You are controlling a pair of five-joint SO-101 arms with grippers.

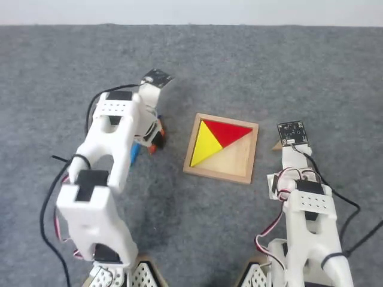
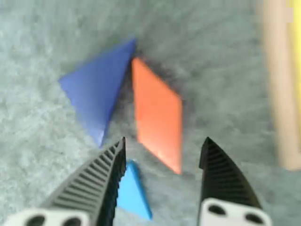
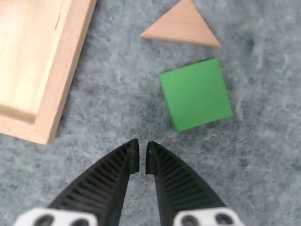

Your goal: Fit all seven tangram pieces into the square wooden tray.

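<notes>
The square wooden tray (image 1: 237,160) lies mid-table with a red triangle (image 1: 230,132) and a yellow triangle (image 1: 206,147) in it. Left of it, my left gripper (image 2: 164,143) hangs open over an orange parallelogram (image 2: 157,120), whose near end lies between the fingertips. A dark blue triangle (image 2: 96,89) lies beside the parallelogram, and a small light blue triangle (image 2: 133,190) lies under one finger. Right of the tray, my right gripper (image 3: 142,157) is shut on nothing, just short of a green square (image 3: 195,93). Past the square lies a plain wooden triangle (image 3: 181,26).
The tray's raised edge (image 2: 280,84) runs to the right of the orange parallelogram, and its corner (image 3: 37,70) is near the right gripper. Grey carpet covers the table. The left arm (image 1: 111,137) hides most of the pieces under it in the high view.
</notes>
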